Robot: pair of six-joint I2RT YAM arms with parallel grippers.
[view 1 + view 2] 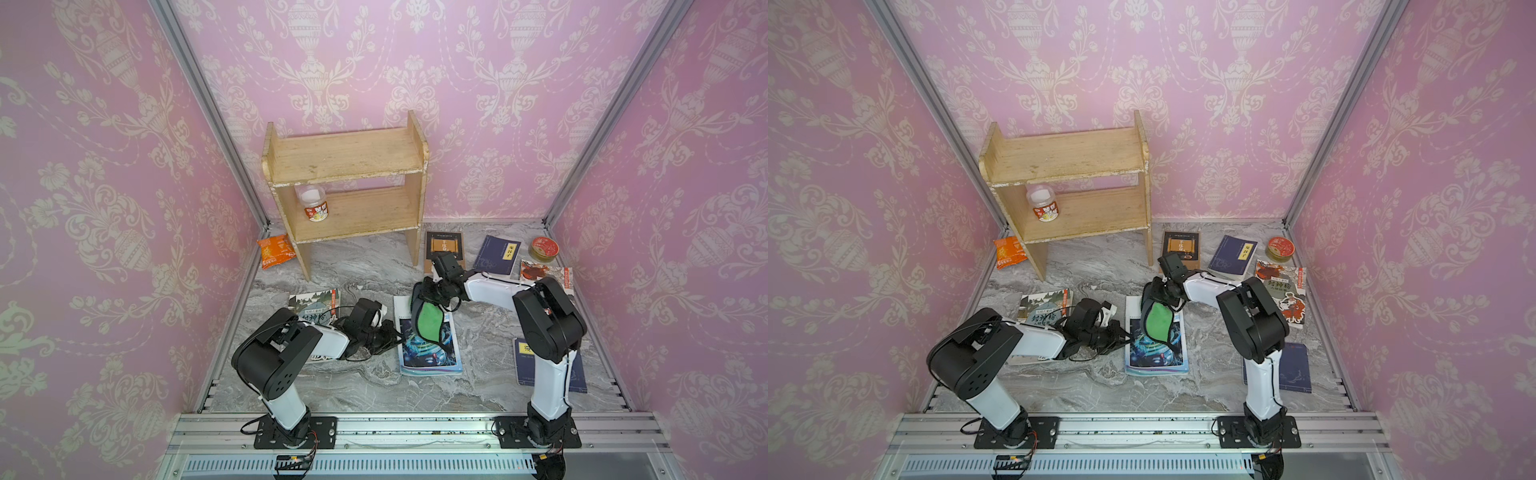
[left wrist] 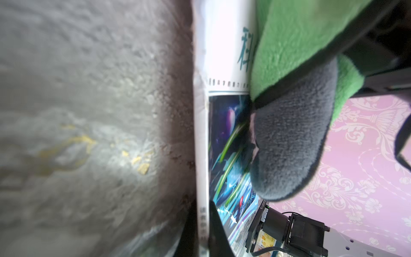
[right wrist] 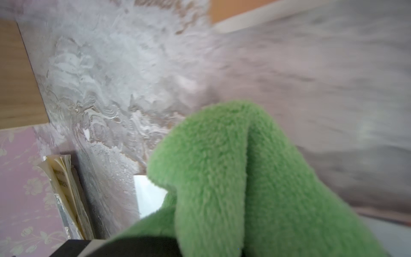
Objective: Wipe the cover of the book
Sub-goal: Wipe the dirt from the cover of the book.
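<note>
Book [image 1: 432, 357] flat, mid-worktop. Right gripper [image 1: 424, 297] clamped on green cloth [image 1: 428, 322], draped over cover's far half. Left gripper [image 1: 395, 337] closed together at spine edge. Risk of dragging book sideways through cloth friction, given weak bracing.

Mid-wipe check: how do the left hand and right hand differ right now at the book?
The right hand is shut on the green cloth, which drapes onto the upper part of the book; the left hand holds no cloth. The right hand reaches down from the far end; the left hand lies low at the book's left edge. Both are shut, at the same book.
</note>
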